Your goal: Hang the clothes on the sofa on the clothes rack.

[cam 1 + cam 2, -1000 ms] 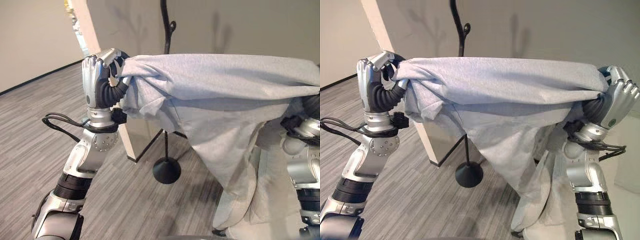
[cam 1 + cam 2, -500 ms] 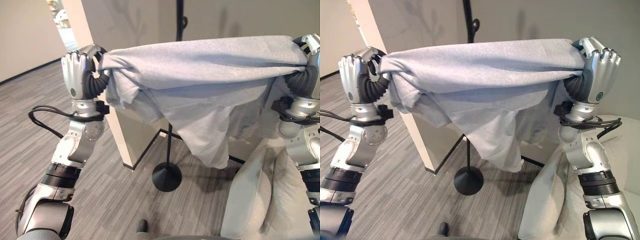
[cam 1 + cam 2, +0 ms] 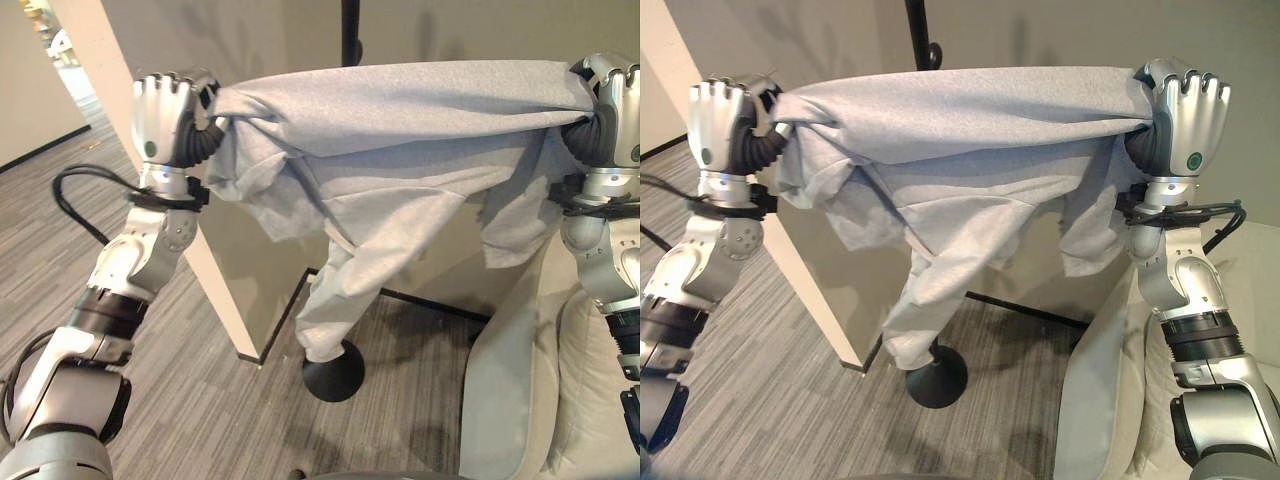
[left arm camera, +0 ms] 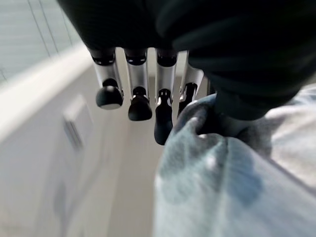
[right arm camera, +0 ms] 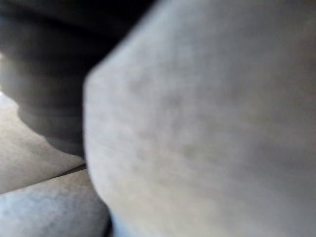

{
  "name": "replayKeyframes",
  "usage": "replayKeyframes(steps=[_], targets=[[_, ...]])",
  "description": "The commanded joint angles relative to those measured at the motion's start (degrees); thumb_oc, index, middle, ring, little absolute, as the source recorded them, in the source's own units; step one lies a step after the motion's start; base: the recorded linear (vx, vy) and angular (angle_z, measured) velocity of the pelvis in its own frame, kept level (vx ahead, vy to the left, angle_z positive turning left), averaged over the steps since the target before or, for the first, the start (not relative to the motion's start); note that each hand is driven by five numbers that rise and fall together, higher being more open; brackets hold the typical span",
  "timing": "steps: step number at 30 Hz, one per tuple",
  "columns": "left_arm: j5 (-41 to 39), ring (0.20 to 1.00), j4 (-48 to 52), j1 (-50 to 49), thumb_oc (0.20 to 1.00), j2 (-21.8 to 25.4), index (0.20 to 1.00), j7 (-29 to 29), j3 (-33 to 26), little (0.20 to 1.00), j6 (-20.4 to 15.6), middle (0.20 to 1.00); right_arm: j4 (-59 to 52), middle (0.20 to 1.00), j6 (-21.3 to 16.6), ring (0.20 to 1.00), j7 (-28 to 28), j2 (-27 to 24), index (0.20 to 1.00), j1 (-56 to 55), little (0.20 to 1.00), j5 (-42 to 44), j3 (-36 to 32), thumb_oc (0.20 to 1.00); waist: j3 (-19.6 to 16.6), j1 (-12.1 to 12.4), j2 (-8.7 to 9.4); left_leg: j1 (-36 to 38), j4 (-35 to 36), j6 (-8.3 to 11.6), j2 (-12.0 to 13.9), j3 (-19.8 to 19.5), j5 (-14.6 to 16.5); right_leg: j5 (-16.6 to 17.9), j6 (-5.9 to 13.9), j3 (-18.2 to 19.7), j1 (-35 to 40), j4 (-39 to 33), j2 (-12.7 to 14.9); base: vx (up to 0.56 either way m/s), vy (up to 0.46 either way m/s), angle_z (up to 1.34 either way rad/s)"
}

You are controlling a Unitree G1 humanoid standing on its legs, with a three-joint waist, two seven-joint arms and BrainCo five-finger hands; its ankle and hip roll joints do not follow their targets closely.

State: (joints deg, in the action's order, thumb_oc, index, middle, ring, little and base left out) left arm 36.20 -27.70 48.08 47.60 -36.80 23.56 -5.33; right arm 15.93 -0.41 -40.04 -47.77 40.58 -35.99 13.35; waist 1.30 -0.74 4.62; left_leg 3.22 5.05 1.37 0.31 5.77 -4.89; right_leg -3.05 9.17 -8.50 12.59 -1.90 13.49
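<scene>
**Q:** so where's the shirt sitting on your feed?

**Me:** Up in the air. From my head cam the grey garment is stretched out between both hands, with its long axis running straight across, left to right, roughly level. The top edge is pulled into a taut band and the rest sags below it. One long fold droops down toward the round black base of the clothes rack, whose dark pole pokes up behind the cloth.

**Q:** grip ok?

**Me:** The left hand is raised in a fist with the fabric bunched at it. My left wrist cam shows the cloth pinched between the thumb and index finger. The right hand is fisted the same way on the other end, with fabric right up against its wrist cam.

**Q:** sofa?

**Me:** The pale cushions are down on my right side, under the right arm. A beige wall corner stands behind the hanging cloth, on grey plank floor.
</scene>
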Motion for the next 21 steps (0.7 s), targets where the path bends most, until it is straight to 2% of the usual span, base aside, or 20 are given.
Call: replayKeyframes(steps=[1, 4, 8, 10, 11, 12, 13, 14, 15, 16, 18, 21], targets=[[-2.8, 0.2, -5.7, 2.6, 0.2, 5.2, 0.2, 0.3, -3.1, 0.2, 4.1, 0.2, 2.0, 0.2, -0.4, 0.2, 2.0, -7.1, 0.2, 4.7, 0.2, 3.6, 1.7, 0.2, -6.5, 1.8, -0.84, 0.7, -0.1, 1.86, 3.4, 0.6, 3.8, 3.3, 2.35, 0.8, -4.0, 5.2, -0.9, 0.08, 0.122, -0.02], [-2.6, 0.2, -7.8, 5.0, 0.2, 6.5, 0.2, 0.5, -1.4, 0.2, 4.6, 0.2, 2.9, 0.2, -0.6, 0.2, 3.0, -8.2, 0.2, 6.3, 0.2, 3.1, 3.5, 0.2, -6.5, 1.7, -0.66, 0.9, -0.1, 1.3, 2.5, 0.9, 4.4, 4.4, 2.95, 1.2, -4.4, 5.7, -0.3, 0.07, 0.104, -0.06], [-2.0, 0.2, -12.1, 8.6, 0.2, 7.7, 0.2, 1.2, 1.6, 0.2, 5.7, 0.2, 4.1, 0.2, -0.4, 0.2, 3.9, -8.6, 0.2, 8.3, 0.2, 2.5, 5.5, 0.2, -6.4, 1.5, -0.78, 1.5, -0.5, -0.14, 0.6, 1.4, 6.0, 8.1, 4.17, 1.9, -5.5, 7.8, 1.8, 0.07, 0.149, -0.05], [-2.5, 0.2, -15.5, 11.0, 0.2, 8.1, 0.2, 1.3, 4.0, 0.2, 6.1, 0.2, 6.5, 0.2, -0.2, 0.2, 3.8, -8.1, 0.2, 12.0, 0.2, 3.2, 8.0, 0.2, -5.5, 1.8, -1.14, 1.8, -0.9, -1.07, -0.3, 2.2, 6.4, 12.5, 4.93, 2.2, -7.6, 11.3, 2.9, 0.02, 0.153, -0.15], [-2.6, 0.2, -15.9, 11.5, 0.2, 8.1, 0.2, 1.3, 4.3, 0.2, 6.1, 0.2, 6.9, 0.2, -0.2, 0.2, 3.7, -8.1, 0.2, 12.5, 0.2, 3.3, 8.3, 0.2, -5.3, 1.9, -1.15, 1.7, -1.0, -1.17, -0.3, 2.4, 6.4, 12.5, 5.02, 2.4, -7.8, 11.6, 2.9, 0.02, 0.184, -0.26], [-3.1, 0.2, -18.3, 14.0, 0.2, 8.0, 0.2, 1.9, 6.9, 0.2, 6.1, 0.2, 10.1, 0.2, 0.2, 0.2, 3.2, -8.4, 0.2, 15.5, 0.2, 4.6, 10.5, 0.2, -4.2, 1.7, -1.85, 1.6, -1.8, -1.7, -0.5, 2.4, 6.7, 13.9, 4.6, 2.7, -9.7, 16.3, 3.0, 0.06, 0.241, -0.29], [-3.2, 0.2, -20.8, 14.5, 0.2, 6.7, 0.2, 2.6, 8.2, 0.2, 6.3, 0.2, 12.5, 0.2, 0.3, 0.2, 3.2, -6.9, 0.2, 16.7, 0.2, 6.1, 11.3, 0.2, -3.5, 1.6, -2.64, 1.9, -2.5, -2.37, -0.6, 2.7, 7.3, 14.9, 4.0, 1.9, -11.9, 20.0, 4.5, 0.06, 0.236, -0.21], [-3.2, 0.2, -20.9, 14.5, 0.2, 6.7, 0.2, 2.6, 8.2, 0.2, 6.3, 0.2, 12.6, 0.2, 0.3, 0.2, 3.2, -6.8, 0.2, 16.7, 0.2, 6.1, 11.4, 0.2, -3.5, 1.6, -2.62, 1.9, -2.5, -2.38, -0.6, 2.7, 7.3, 14.8, 4.01, 1.9, -12.0, 20.1, 4.6, 0.09, 0.182, -0.1], [-2.4, 0.2, -22.8, 14.7, 0.2, 6.0, 0.2, 3.3, 9.4, 0.2, 6.9, 0.2, 14.4, 0.2, 0.2, 0.2, 2.9, -5.6, 0.2, 17.9, 0.2, 8.0, 11.9, 0.2, -3.1, 2.0, -2.91, 2.0, -2.7, -2.59, -0.8, 3.4, 7.5, 15.7, 3.61, -0.9, -12.2, 19.7, 6.2, 0.07, 0.069, 0.01], [-2.1, 0.2, -23.6, 15.0, 0.2, 5.8, 0.2, 3.6, 10.1, 0.2, 7.1, 0.2, 15.1, 0.2, -0.1, 0.2, 3.0, -5.2, 0.2, 18.5, 0.2, 8.8, 12.4, 0.2, -3.1, 2.1, -2.9, 2.0, -2.7, -2.67, -0.9, 3.3, 7.6, 16.6, 3.79, -2.1, -11.9, 19.3, 6.7, 0.07, 0.072, 0.0], [-1.8, 0.2, -24.6, 15.0, 0.2, 5.8, 0.2, 4.1, 10.6, 0.2, 7.2, 0.2, 15.1, 0.2, -0.3, 0.2, 3.5, -5.1, 0.2, 18.7, 0.2, 9.2, 13.0, 0.2, -3.1, 2.1, -2.81, 1.9, -2.5, -2.65, -1.1, 3.3, 7.5, 16.5, 3.89, -3.1, -11.4, 18.3, 6.9, 0.07, 0.027, -0.04], [-0.2, 0.2, -26.8, 13.4, 0.2, 6.1, 0.2, 5.4, 11.3, 0.2, 7.4, 0.2, 14.9, 0.2, -1.2, 0.2, 5.6, -5.1, 0.2, 17.1, 0.2, 9.7, 14.1, 0.2, -4.4, 2.4, -1.33, 2.3, -0.9, -2.17, -1.9, 3.8, 7.8, 17.9, 5.06, -5.1, -8.8, 13.4, 6.8, 0.11, 0.004, 0.1]])
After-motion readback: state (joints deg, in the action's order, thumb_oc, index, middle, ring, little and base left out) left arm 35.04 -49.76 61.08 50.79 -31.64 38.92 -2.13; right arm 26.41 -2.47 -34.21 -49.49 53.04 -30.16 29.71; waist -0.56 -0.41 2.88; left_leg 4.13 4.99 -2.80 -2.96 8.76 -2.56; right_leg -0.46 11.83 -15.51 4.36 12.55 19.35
